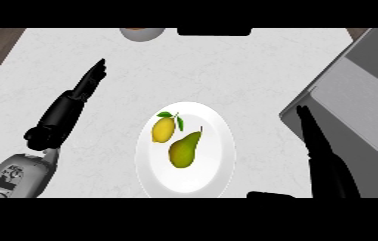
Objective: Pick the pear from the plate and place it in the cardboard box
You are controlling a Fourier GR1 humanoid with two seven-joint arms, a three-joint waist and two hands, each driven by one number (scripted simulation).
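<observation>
Head view, steeply down on the counter (pixel 244 70). The pick has not begun, by my judgement; the pear (pixel 184 150) lies untouched on the white plate (pixel 214 177), stem toward the far right, just beside a lemon (pixel 163 129) with green leaves, the two near but apparently apart. My right hand (pixel 314 135) stands at the right of the view, fingers straight and pressed together, pointing away from me, holding nothing; it shows against the grey edge of what I take to be the cardboard box (pixel 347 85), though touching or merely in front I cannot tell. My left hand (pixel 87 82) rests at the left, fingers straight and extended, well apart from the plate. Next move, as I judge it: carry the right hand leftward over the plate, lower it onto the pear alone and close round its body without disturbing the lemon; the box then lies close to the right. The box interior is cut off by the frame edge; its contents cannot be told. A bowl-like rim (pixel 142 33) shows at the far edge.
</observation>
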